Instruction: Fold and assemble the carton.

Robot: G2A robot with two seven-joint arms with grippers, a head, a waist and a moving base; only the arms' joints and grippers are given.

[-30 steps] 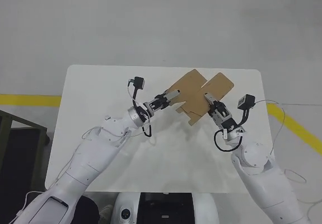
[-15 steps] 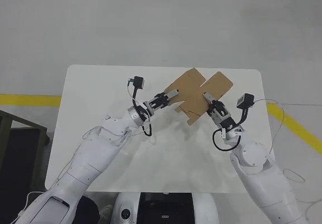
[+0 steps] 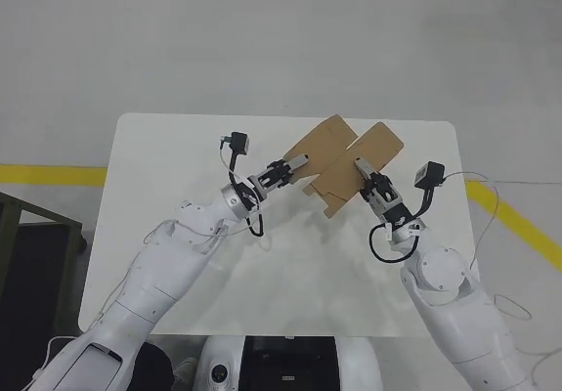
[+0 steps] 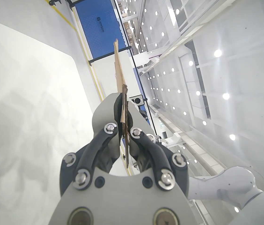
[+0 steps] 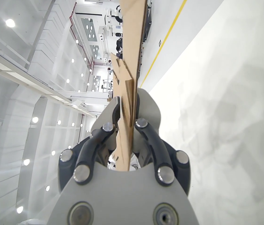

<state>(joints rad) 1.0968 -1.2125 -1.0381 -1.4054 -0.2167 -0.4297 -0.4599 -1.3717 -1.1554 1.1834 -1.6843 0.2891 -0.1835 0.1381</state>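
Well, the flat carton (image 3: 331,147) could slip out or tear if it gets pulled too hard, because only its thin edges are pinched. The left hand (image 4: 122,108) is squeezed tight on one side of it and the right hand (image 5: 126,111) is starting to open on the other side, with the carton up over the far part of the white counter (image 3: 183,176).

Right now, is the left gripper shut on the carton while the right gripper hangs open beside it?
Not quite: the right gripper is just starting to open around the carton, as the right wrist view shows; the left gripper is shut on it.
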